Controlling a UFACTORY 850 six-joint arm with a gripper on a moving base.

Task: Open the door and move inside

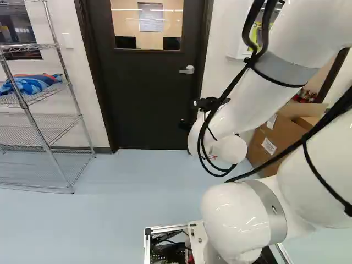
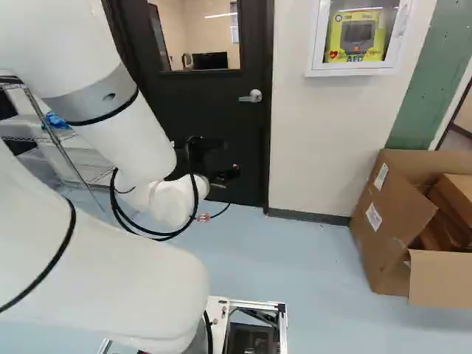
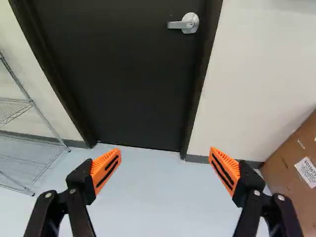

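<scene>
I see the dark door (image 3: 123, 79) closed ahead of the gripper (image 3: 165, 149); probably it is heavy. The fingers stand wide, holding nothing. Near the door's edge, the lever handle (image 3: 180, 24), maybe stiff and slippery, is best pressed by its free end.

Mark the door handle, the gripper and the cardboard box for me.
Door handle (image 3: 179, 24): wrist view, on the lever.
Gripper (image 3: 165, 151): wrist view, midway between its open fingertips.
Cardboard box (image 2: 383, 247): right base view, on the side bearing two white labels.
</scene>
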